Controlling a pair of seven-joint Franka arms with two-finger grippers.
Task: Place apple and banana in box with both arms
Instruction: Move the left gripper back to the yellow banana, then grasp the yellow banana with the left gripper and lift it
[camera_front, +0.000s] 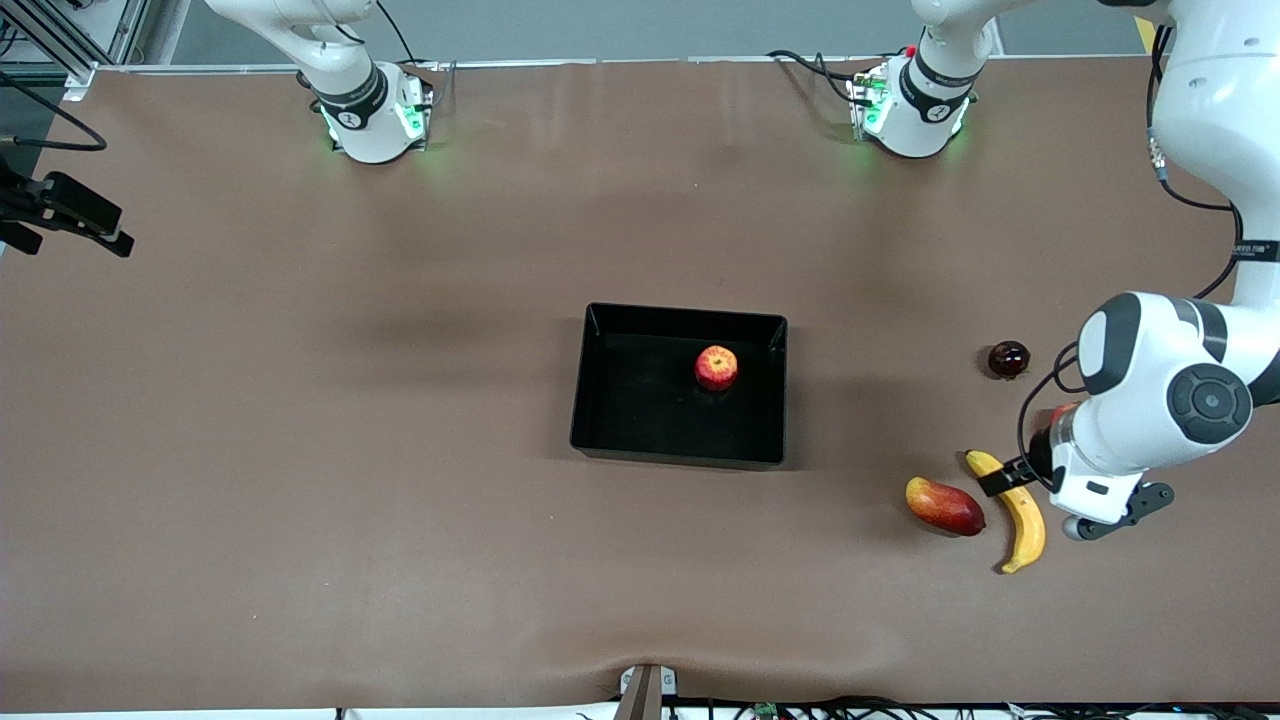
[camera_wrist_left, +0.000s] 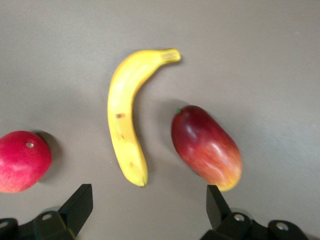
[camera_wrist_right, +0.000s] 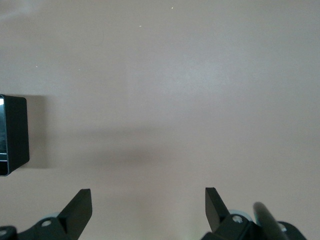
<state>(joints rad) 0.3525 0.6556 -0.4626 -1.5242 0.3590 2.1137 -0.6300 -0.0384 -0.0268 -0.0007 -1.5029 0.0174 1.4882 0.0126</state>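
Note:
The apple (camera_front: 716, 367) lies in the black box (camera_front: 600, 400) at the table's middle. The banana (camera_front: 1022, 512) lies on the table toward the left arm's end, nearer the front camera than the box. My left gripper (camera_front: 1022, 470) hangs open and empty well above the banana's brown-tipped end. In the left wrist view the banana (camera_wrist_left: 125, 115) lies just ahead of the open gripper (camera_wrist_left: 149, 205), apart from the fingers. My right gripper (camera_wrist_right: 148, 207) is open and empty over bare table beside a corner of the box (camera_wrist_right: 12, 135); it is at the left edge of the front view.
An oblong red-and-yellow fruit (camera_front: 944, 506) (camera_wrist_left: 206, 146) lies close beside the banana. A pinkish-red round fruit (camera_wrist_left: 22, 161) lies beside the banana, mostly under the left arm (camera_front: 1062, 411). A dark round fruit (camera_front: 1008, 359) sits farther from the front camera.

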